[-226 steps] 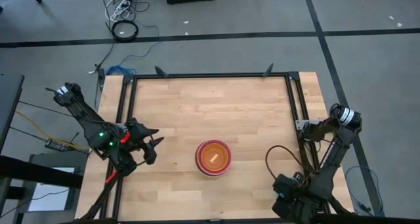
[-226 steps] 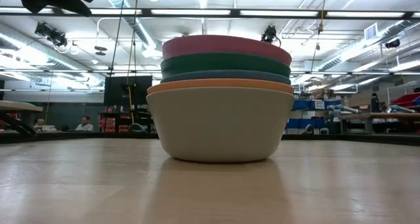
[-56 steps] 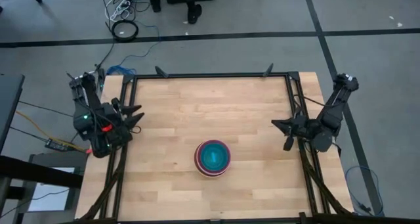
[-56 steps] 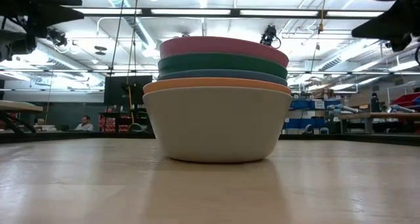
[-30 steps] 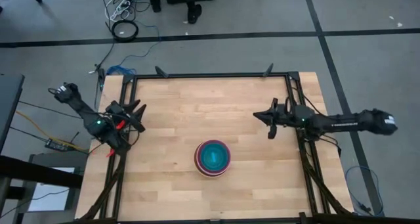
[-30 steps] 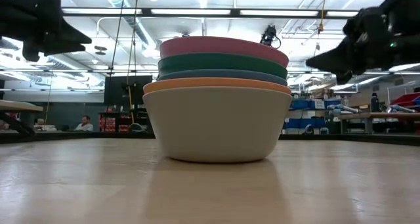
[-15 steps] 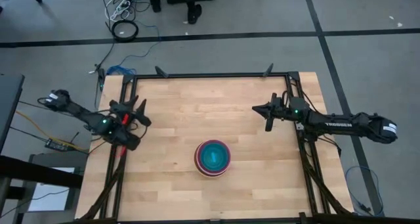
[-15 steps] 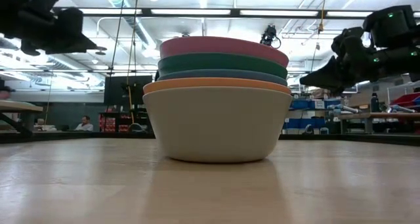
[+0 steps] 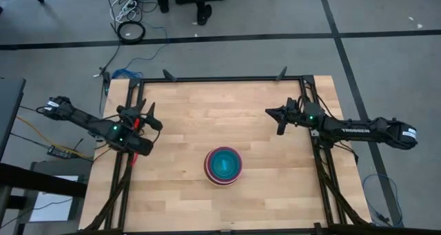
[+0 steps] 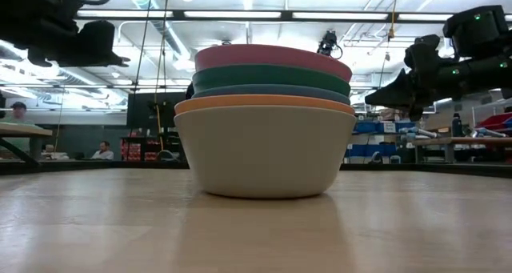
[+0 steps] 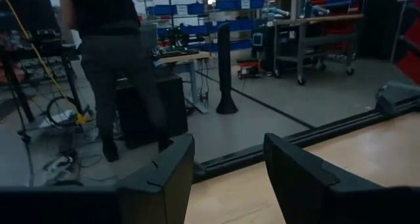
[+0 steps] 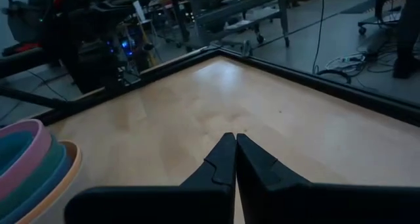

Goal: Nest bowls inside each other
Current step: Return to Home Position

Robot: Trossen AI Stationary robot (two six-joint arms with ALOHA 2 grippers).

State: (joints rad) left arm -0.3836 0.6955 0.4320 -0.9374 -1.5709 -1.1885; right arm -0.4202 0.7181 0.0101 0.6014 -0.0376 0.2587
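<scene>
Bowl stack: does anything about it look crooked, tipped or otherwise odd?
Nothing stands out. The bowl stack sits flat on the table, rims roughly level, with the cyan bowl innermost. The left gripper, open, and the right gripper, shut, are both clear of it.

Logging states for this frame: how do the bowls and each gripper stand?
Bowl stack: nested, upright on the table, cyan bowl innermost, touched by neither gripper.
Left gripper: fingers open, empty, at the table's left edge.
Right gripper: fingers shut, empty, above the table's right side.
</scene>
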